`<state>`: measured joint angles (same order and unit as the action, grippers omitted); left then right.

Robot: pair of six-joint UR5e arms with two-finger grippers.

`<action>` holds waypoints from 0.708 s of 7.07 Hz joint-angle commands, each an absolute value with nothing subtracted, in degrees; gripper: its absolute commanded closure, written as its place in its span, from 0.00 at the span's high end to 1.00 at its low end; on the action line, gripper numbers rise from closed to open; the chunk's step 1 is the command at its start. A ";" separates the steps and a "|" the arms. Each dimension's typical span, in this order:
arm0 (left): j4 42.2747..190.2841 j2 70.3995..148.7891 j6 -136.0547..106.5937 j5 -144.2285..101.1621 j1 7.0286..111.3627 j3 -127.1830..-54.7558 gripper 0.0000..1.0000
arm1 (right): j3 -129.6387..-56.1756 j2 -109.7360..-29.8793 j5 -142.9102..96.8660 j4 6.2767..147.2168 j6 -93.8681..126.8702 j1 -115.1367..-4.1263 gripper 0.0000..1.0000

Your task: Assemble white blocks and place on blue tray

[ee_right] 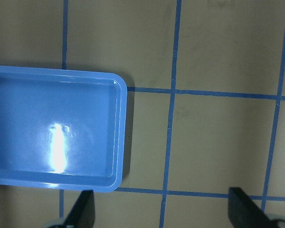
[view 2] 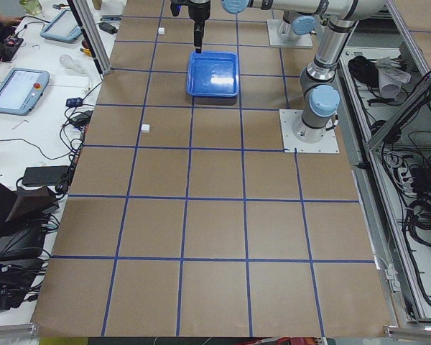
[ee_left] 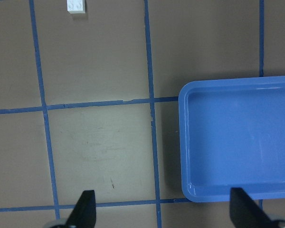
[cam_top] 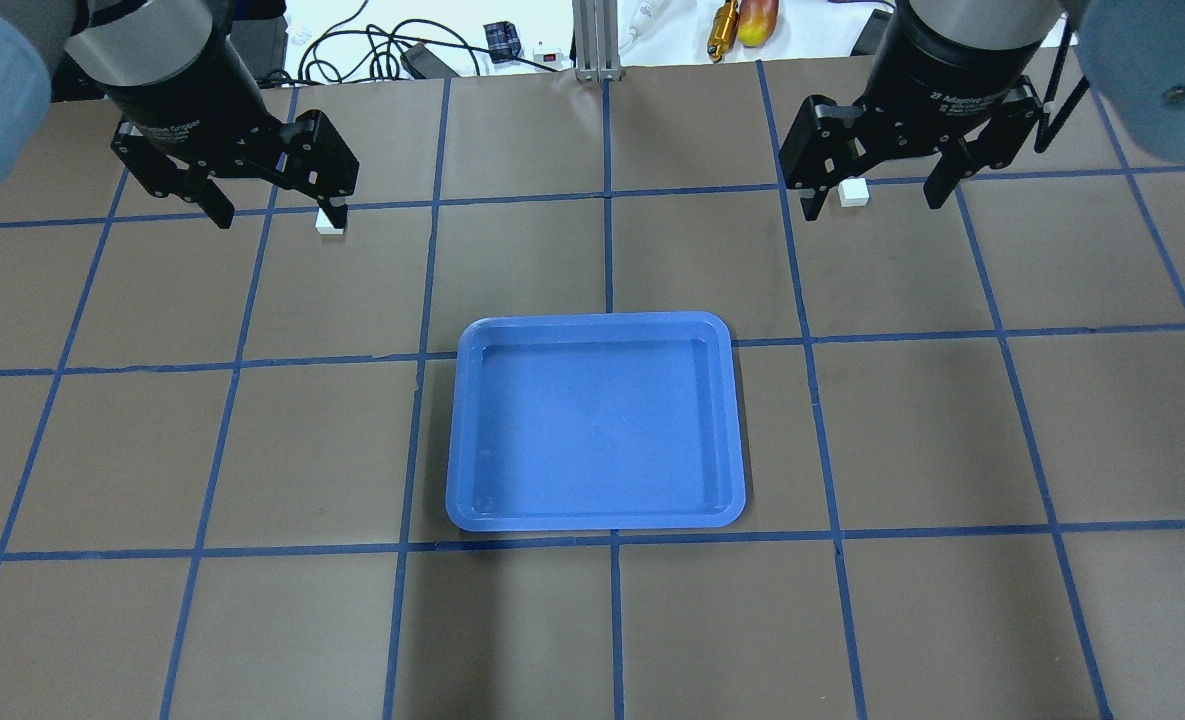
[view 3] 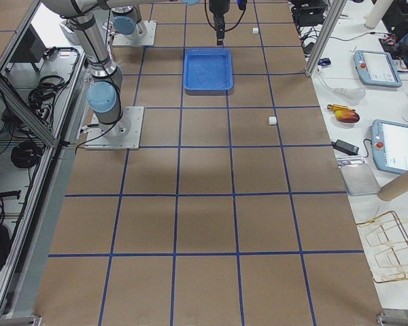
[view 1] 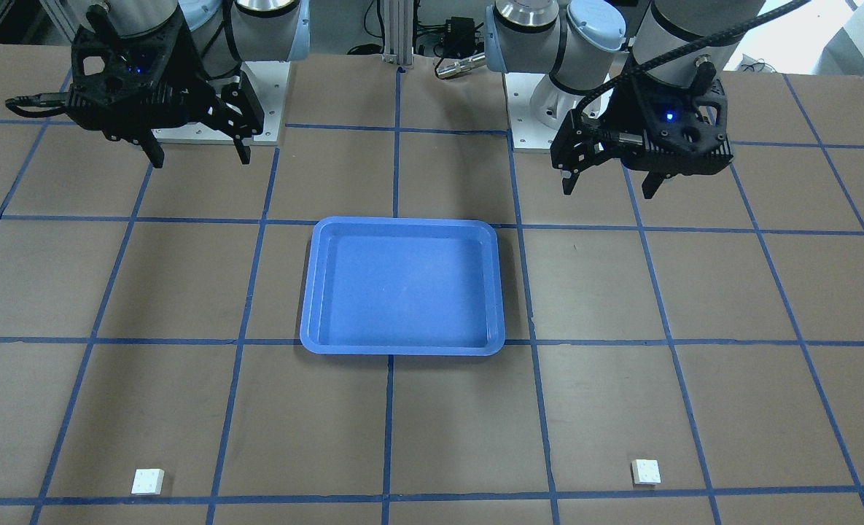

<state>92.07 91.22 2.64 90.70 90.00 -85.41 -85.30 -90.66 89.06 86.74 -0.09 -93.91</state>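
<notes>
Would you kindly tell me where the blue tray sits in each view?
Front-facing: blue tray at centre.
Overhead: centre.
Exterior left: top centre.
Exterior right: top centre.
Left wrist: right side, cut off.
Right wrist: left side, cut off.
Shared landmark: the blue tape grid.

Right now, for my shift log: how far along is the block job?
Nothing looks done: the blue tray is empty. Nothing is in hand: the left pincer and the right pincer hang open, far from the white blocks. Left to do: grasp both blocks, which lie apart, join them, set them on the tray.
</notes>
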 commanded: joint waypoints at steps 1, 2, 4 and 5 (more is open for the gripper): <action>92.20 91.32 2.64 90.36 89.74 -85.43 1.00 | -85.34 -90.96 89.21 86.66 -0.17 -93.78 1.00; 92.20 91.49 2.64 90.44 89.48 -85.34 1.00 | -85.34 -90.88 89.21 86.83 -0.26 -93.69 1.00; 90.19 98.82 3.34 90.61 87.90 -82.38 1.00 | -85.17 -91.05 89.03 86.75 -0.18 -93.95 1.00; 90.35 104.79 3.86 90.70 86.93 -75.83 1.00 | -85.25 -90.88 88.77 86.84 -0.09 -93.96 1.00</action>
<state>90.69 98.29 3.38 90.60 88.12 -81.71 -85.24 -90.97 89.01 86.77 -0.16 -93.90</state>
